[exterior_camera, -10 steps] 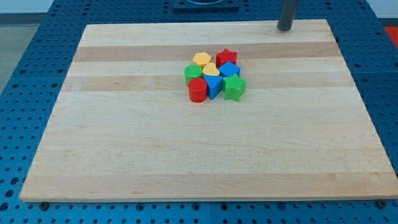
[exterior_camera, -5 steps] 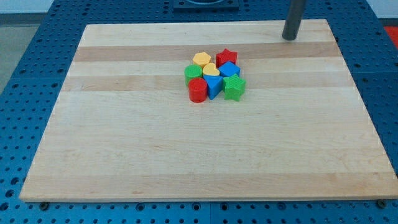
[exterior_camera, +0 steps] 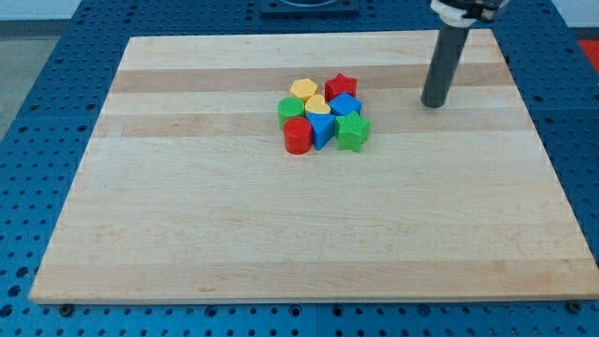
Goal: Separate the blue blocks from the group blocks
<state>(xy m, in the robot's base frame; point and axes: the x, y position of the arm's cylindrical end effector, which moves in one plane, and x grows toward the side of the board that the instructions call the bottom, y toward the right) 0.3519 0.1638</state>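
Observation:
Several blocks sit packed together near the middle of the wooden board (exterior_camera: 187, 206). A blue block (exterior_camera: 345, 104) lies at the group's right, between a red star (exterior_camera: 341, 86) above and a green star (exterior_camera: 352, 132) below. A second blue block (exterior_camera: 322, 129) sits at the bottom, between a red cylinder (exterior_camera: 298, 137) and the green star. A yellow heart (exterior_camera: 318, 105), a yellow hexagon (exterior_camera: 302, 90) and a green block (exterior_camera: 289, 111) fill the left side. My tip (exterior_camera: 432, 104) stands on the board to the right of the group, level with the upper blue block and well apart from it.
The board lies on a blue perforated table (exterior_camera: 28, 140). The rod's upper part meets a white collar (exterior_camera: 460, 9) at the view's top right.
My tip has moved from the board's top edge toward the view's bottom, coming level with the group. The blocks have not moved.

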